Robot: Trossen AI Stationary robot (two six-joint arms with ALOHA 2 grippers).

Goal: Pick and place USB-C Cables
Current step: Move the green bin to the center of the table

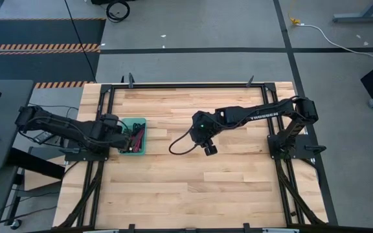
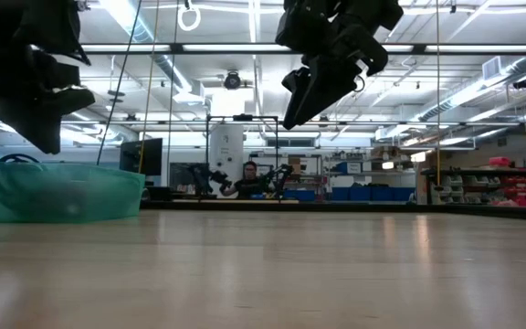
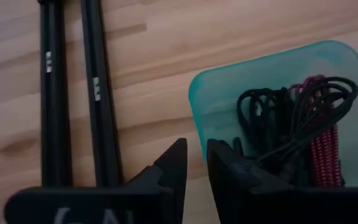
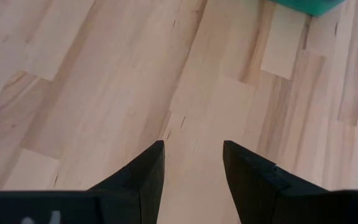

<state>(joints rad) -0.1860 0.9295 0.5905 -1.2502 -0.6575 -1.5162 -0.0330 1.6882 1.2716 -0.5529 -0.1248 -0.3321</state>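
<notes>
The USB-C cables (image 3: 291, 118) lie bundled in the teal tray (image 3: 222, 93): black ones and a red-magenta one, resting on the tray floor. In the high view the tray (image 1: 139, 122) sits at the table's left side with the cables (image 1: 135, 137) inside it. My left gripper (image 3: 196, 165) hovers at the tray's left edge, its fingers only a narrow gap apart, holding nothing. My right gripper (image 1: 210, 150) hangs above the bare table middle, open and empty (image 4: 192, 155). In the low view both grippers are off the table, the left (image 2: 48, 128) above the tray (image 2: 62, 192) and the right (image 2: 299, 105).
Black frame rails (image 3: 73, 93) run along the table's left side beside the tray. A black cord (image 1: 180, 145) loops from my right arm's wrist over the table. A white cord with a yellow plug (image 1: 296, 22) lies on the floor beyond the far edge. Bare wood spreads across the near half.
</notes>
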